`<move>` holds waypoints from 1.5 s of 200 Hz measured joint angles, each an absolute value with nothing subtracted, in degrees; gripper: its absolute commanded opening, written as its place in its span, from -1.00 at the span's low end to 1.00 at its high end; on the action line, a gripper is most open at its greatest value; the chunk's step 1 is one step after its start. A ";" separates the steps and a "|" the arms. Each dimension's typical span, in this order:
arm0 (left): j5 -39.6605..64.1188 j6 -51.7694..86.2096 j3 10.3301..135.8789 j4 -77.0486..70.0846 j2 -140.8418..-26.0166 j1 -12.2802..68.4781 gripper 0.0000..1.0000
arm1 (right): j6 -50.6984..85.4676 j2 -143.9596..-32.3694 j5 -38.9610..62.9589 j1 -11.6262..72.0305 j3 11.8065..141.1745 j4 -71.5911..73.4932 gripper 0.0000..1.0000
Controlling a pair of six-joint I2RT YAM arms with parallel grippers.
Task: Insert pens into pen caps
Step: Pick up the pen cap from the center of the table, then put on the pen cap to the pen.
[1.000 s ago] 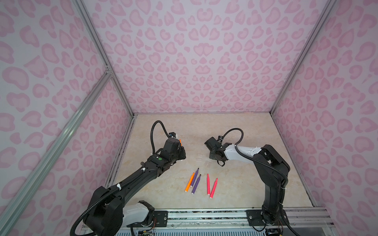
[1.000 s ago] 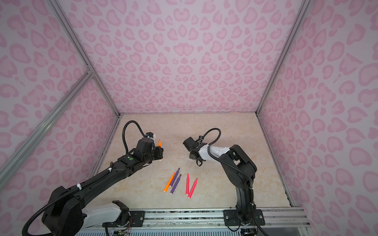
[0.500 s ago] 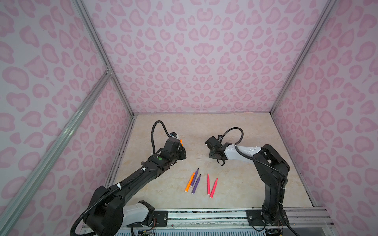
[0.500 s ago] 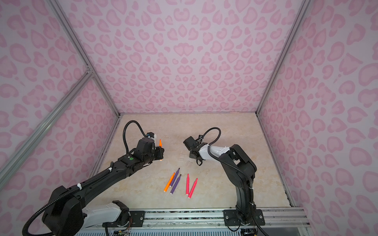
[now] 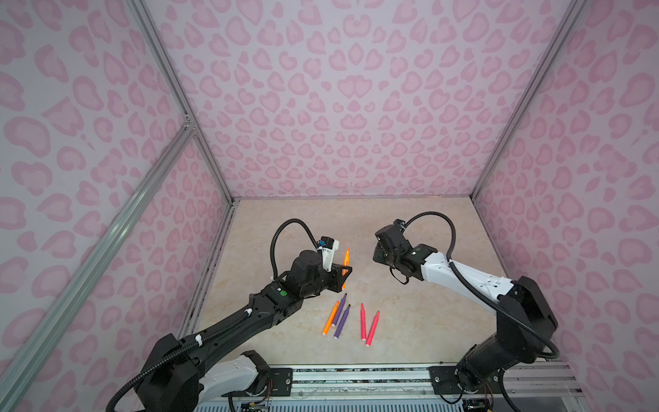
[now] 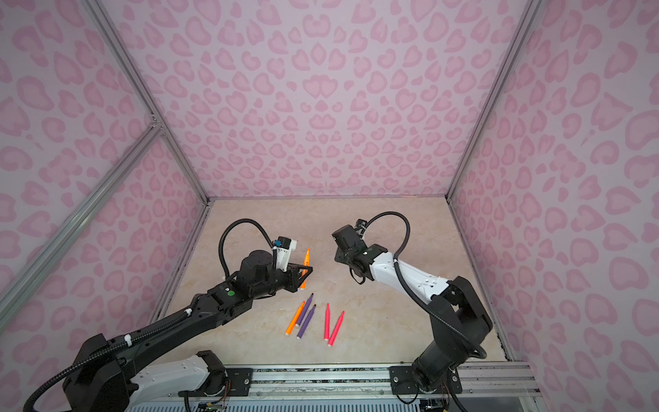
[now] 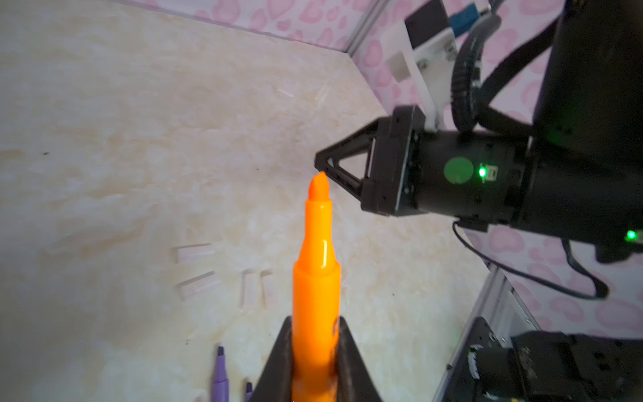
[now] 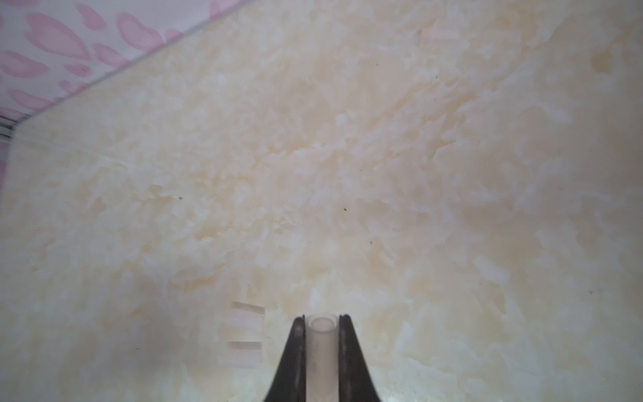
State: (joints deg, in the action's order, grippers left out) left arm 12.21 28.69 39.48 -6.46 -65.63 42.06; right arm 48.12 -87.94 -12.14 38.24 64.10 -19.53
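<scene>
left gripper (image 7: 315, 322): tight on orange pen (image 7: 316, 264) | right gripper (image 8: 322, 318): just closed on a clear cap (image 8: 323, 339) | both ready, pen can go in next

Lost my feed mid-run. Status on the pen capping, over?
Left gripper shut on orange marker pen, tip bare. Right gripper shut on clear plastic tube cap. Pen and cap apart, not yet mated. Nothing seen between them.

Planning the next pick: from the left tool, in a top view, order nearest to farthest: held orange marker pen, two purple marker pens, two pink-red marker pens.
1. Held orange marker pen: clamped in the left tool.
2. Two purple marker pens: lying mid-row.
3. Two pink-red marker pens: row's right end.
</scene>
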 measured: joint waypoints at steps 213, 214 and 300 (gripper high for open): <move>23.73 26.30 40.93 -15.42 -68.05 50.37 -0.93 | 50.98 -59.81 -1.19 43.62 48.51 3.51 -1.00; 23.68 26.30 40.95 -15.38 -68.07 50.37 -0.93 | 50.98 -59.81 -1.23 43.66 48.51 3.53 -1.00; 20.97 26.30 41.39 -13.02 -69.21 50.37 -0.93 | 50.87 -59.57 -3.70 46.39 46.48 5.23 -1.00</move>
State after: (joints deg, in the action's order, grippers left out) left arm 20.97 26.30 41.39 -13.02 -69.21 50.37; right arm 50.87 -59.57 -3.70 46.39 46.48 5.23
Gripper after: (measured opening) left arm 0.187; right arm 0.107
